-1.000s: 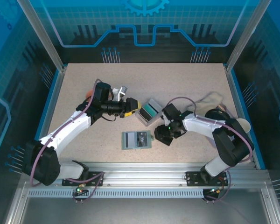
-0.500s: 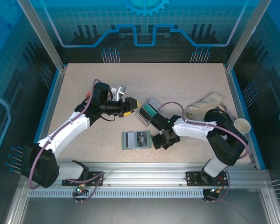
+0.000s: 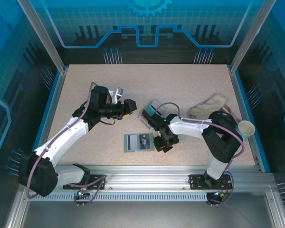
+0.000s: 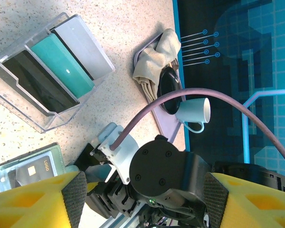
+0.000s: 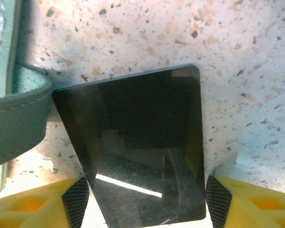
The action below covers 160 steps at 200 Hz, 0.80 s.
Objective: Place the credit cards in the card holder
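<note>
Right wrist frame first: my right hand (image 5: pixel 145 202) is grasping a dark card (image 5: pixel 133 142), with a yellow fingertip (image 5: pixel 33 209) pressed to each long edge at the bottom of the frame. The card is tipped rather than flat, its far end over the speckled worktop (image 5: pixel 228 42). Its far-left corner sits just beside the closure tab (image 5: pixel 14 118) of the card holder (image 5: pixel 2 52), which runs down the left edge.

From the top view, the holder lies open and flat just below centre, and my right hand is right at its right-hand side. My left hand (image 3: pixel 131 105) hangs released, fingers spread wide with nothing between them, just left of a clear box (image 3: pixel 149 115) that sits above the holder.

In the left wrist frame, that box at upper left has three cards lying side by side: a second dark card (image 4: pixel 31 85), a teal card (image 4: pixel 61 66) and a whitish card (image 4: pixel 83 45). At lower left, the holder shows a chip card (image 4: pixel 31 172) tucked into its grey inside.
</note>
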Each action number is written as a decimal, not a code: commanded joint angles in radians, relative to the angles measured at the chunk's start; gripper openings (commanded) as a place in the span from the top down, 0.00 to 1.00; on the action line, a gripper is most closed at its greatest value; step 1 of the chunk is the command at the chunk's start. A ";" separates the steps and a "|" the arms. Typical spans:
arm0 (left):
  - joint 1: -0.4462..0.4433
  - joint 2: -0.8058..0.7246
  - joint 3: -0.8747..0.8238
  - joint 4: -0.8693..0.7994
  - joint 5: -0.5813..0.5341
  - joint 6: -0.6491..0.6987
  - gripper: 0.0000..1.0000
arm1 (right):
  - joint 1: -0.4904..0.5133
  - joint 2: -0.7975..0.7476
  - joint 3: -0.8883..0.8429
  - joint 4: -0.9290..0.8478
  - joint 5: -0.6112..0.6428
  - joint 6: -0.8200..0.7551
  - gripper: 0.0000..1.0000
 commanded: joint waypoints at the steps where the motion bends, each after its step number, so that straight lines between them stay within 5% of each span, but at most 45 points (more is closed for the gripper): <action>1: 0.008 -0.018 -0.015 -0.012 -0.014 -0.021 0.31 | -0.019 0.042 -0.077 0.025 -0.013 0.028 0.33; 160: 0.008 -0.008 -0.006 -0.004 0.003 -0.033 0.30 | -0.080 -0.180 -0.061 -0.049 0.019 0.074 0.38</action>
